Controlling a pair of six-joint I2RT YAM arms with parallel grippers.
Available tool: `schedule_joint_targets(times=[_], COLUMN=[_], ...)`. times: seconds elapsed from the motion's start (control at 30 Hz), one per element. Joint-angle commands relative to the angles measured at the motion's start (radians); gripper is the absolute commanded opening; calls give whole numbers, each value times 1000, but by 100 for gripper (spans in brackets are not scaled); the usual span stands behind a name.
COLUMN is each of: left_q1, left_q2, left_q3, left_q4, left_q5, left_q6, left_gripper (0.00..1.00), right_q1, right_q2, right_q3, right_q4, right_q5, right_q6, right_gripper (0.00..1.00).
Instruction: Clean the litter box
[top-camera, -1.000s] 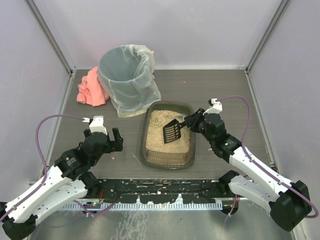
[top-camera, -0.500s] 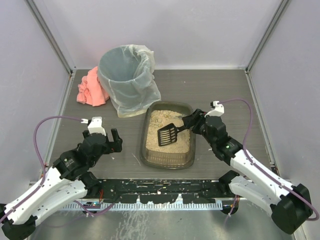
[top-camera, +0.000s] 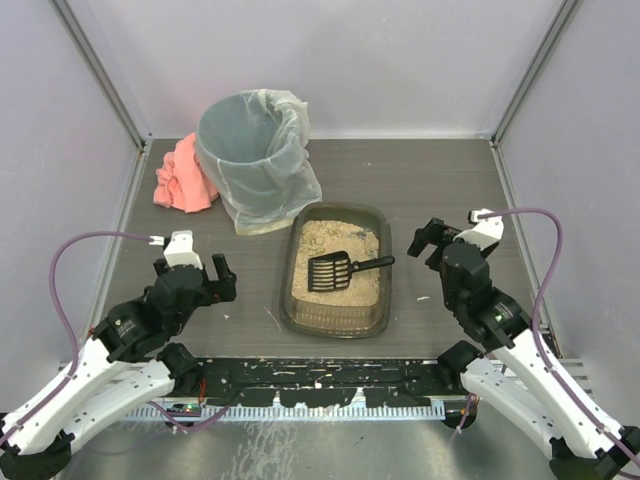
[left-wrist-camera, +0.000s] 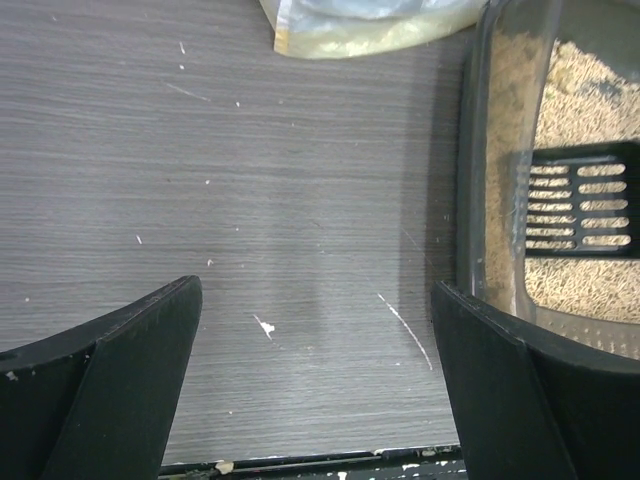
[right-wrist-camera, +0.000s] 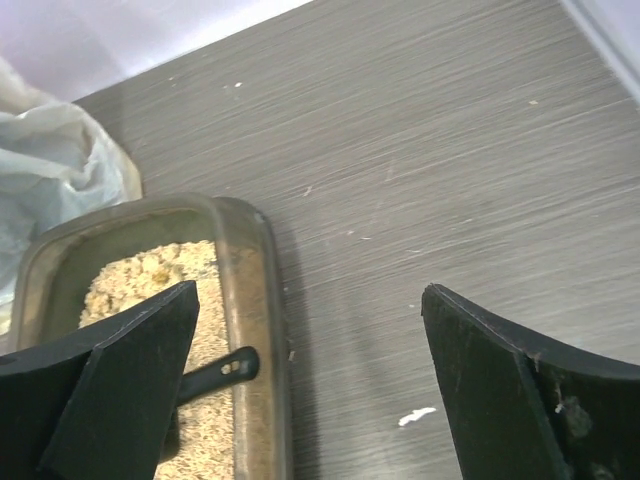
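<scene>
The litter box is a shallow dark tray of beige litter at the table's middle. A black slotted scoop lies flat on the litter, its handle pointing right over the rim. My right gripper stands open to the right of the box, apart from the handle. In the right wrist view the right gripper frames bare table, with the box rim and the handle end at the left. My left gripper is open left of the box; the left gripper holds nothing, with the box wall and scoop at the right.
A tall round bin with a whitish plastic liner stands behind the box at the left; its liner spreads onto the table. A pink cloth lies left of the bin. Walls close in the table's sides and back.
My right gripper opened and let go of the scoop, which settled onto the litter. The right arm drew back to the right. The left arm slid slightly left.
</scene>
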Motion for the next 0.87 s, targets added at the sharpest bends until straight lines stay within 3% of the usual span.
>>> schedule_joint_targets(times=[0.0, 0.27, 0.53, 0.83], left_q1=[3, 4, 4, 4], left_q2=[-10, -40, -125, -102], left_q3=[108, 226, 209, 198], left_q4=[-56, -204, -202, -198], left_q5=[-42, -71, -79, -75], left_q6=[18, 70, 87, 85], left_gripper=[98, 98, 98, 98], right_q1=[3, 4, 4, 4], right_q2=[-50, -173, -215, -261], right_q3=[82, 107, 120, 99], right_q4=[-187, -277, -278, -271], right_q5=[109, 28, -12, -5], right_q6=[-16, 25, -39, -49], right_gripper=[100, 100, 100, 100])
